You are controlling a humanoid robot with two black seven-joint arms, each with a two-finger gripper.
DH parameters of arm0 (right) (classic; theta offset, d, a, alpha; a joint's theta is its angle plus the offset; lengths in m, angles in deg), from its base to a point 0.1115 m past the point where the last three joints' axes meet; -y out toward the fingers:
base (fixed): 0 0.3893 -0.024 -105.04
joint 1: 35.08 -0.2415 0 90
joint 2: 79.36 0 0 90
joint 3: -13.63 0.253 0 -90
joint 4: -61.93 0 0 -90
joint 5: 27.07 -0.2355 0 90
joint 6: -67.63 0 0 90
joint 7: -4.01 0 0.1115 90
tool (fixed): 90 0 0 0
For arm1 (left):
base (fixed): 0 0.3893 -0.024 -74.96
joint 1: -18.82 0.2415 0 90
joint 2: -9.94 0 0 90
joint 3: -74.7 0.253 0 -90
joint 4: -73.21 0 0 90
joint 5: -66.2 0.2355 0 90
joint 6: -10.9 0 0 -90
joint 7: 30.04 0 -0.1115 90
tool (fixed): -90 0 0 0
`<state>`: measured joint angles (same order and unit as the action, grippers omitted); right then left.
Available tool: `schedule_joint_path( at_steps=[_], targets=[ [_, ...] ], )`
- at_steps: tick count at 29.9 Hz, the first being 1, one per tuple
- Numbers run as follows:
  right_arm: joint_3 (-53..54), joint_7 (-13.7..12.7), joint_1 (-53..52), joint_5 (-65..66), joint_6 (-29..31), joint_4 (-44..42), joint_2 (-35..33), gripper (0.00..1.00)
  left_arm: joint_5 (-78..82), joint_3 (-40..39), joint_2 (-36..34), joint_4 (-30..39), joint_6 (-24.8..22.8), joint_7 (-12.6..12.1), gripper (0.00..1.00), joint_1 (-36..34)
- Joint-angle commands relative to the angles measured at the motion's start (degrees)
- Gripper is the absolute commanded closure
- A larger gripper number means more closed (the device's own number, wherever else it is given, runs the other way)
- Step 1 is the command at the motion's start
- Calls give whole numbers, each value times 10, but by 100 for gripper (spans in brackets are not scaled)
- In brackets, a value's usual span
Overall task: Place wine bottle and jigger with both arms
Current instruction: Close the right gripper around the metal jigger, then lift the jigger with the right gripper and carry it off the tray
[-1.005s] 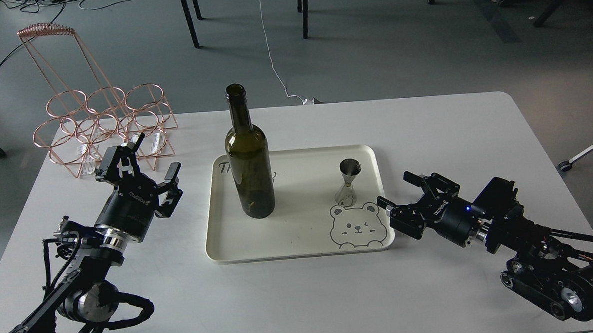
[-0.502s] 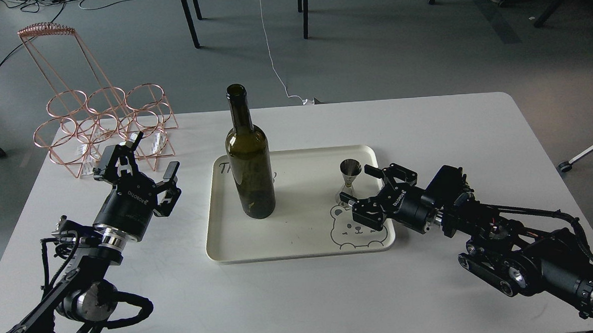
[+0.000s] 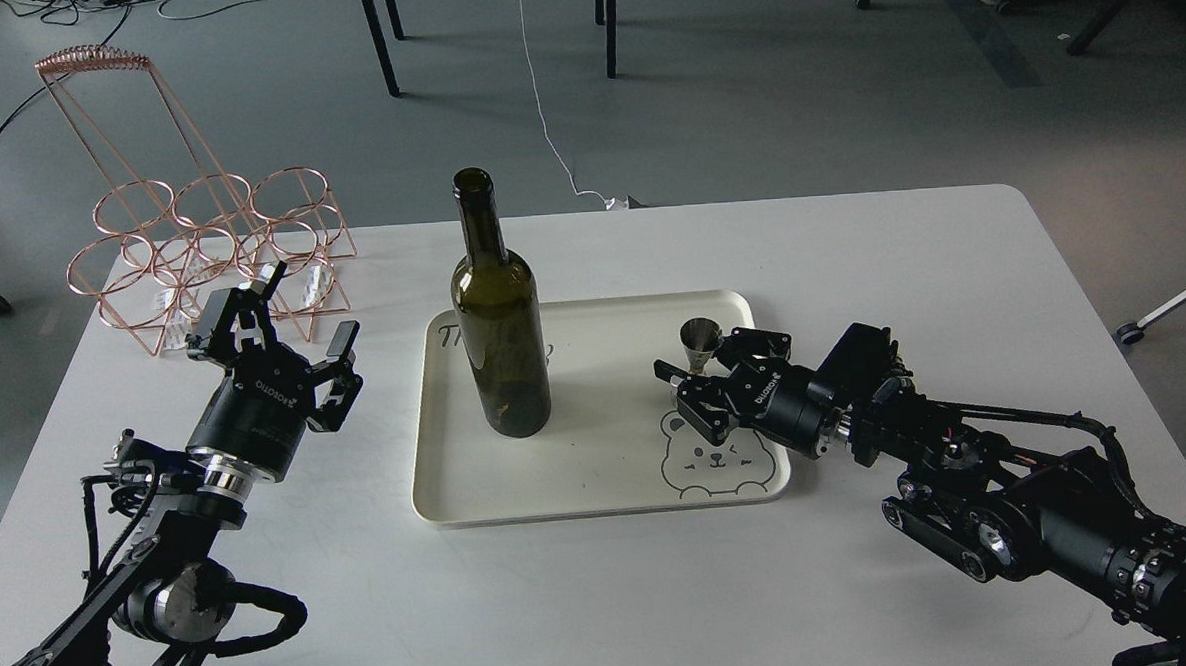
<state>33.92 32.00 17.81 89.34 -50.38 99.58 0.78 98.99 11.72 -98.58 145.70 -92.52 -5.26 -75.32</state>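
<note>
Dark olive glass marks the wine bottle (image 3: 497, 317), which stands upright on the left half of the cream tray (image 3: 600, 493), its open mouth at the top and its base planted near some writing on the tray floor. The silver jigger (image 3: 699, 340) stands upright on the right half of the same tray, just above the printed bear face (image 3: 711, 458), well apart from the bottle. My right gripper (image 3: 713, 366) reaches in over the tray's right edge, its fingers straddling the jigger's lower cone; I see one finger in front of the cup and one behind it, but I cannot tell whether either pad actually touches the metal, so I leave open whether it is grasping the jigger or released around it. My left gripper (image 3: 288, 336) sits over bare table to the left of the tray, pointing up and away, fingers splayed apart and holding nothing, well clear of the bottle. Behind it, at the table's far left corner, stands a copper wire rack (image 3: 199, 240). The white table (image 3: 850, 252) carries everything.
</note>
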Motion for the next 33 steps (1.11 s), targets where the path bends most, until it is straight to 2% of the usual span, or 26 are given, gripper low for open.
schedule_joint_path(
  at_steps=[1, 8, 17, 24, 33],
  targets=[
    [4, 0, 1, -5, 0, 5, -3, 82, 0, 0, 1, 1, 1, 0, 1, 0],
    [53, 0, -2, -29, 0, 45, -19, 82, -1, -1, 1, 2, 1, 0, 1, -1],
    [80, 0, -6, -119, 0, 49, -116, 82, 0, -1, 2, 2, 1, 0, 1, -2],
    [77, 0, 42, -217, 0, 46, -175, 82, 0, 2, 8, 2, 0, 0, 1, -2],
    [75, 0, 66, -224, 0, -7, -178, 82, 0, 3, 14, 2, 0, -1, 1, -3]
  ],
)
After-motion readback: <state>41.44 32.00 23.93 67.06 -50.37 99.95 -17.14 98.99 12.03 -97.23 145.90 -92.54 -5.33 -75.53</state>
